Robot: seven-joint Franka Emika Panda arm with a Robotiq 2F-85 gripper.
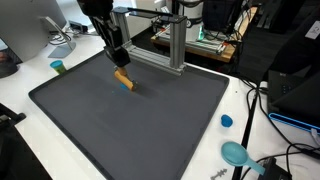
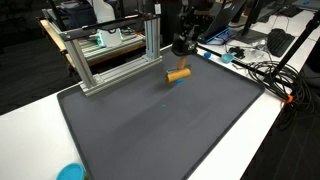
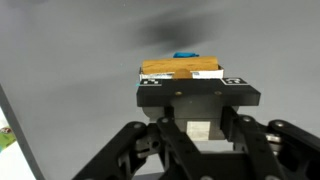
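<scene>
My gripper [image 1: 119, 66] is shut on an orange-brown wooden object with a handle and holds it well above the far part of the dark grey mat [image 1: 130, 125]. A small blue piece [image 1: 129, 87] lies right under the object's lower end; I cannot tell whether they touch. In an exterior view the object [image 2: 178, 74] hangs level below the gripper [image 2: 180, 62]. In the wrist view the object [image 3: 180, 69] lies across the fingertips of the gripper [image 3: 181, 80], with the blue piece [image 3: 185, 56] showing just beyond it.
An aluminium frame [image 1: 172, 40] [image 2: 110, 50] stands at the mat's far edge, close to the gripper. A blue cap [image 1: 226, 121] and a teal round object [image 1: 236, 153] [image 2: 70, 172] lie on the white table off the mat. Cables [image 2: 262, 72] run alongside.
</scene>
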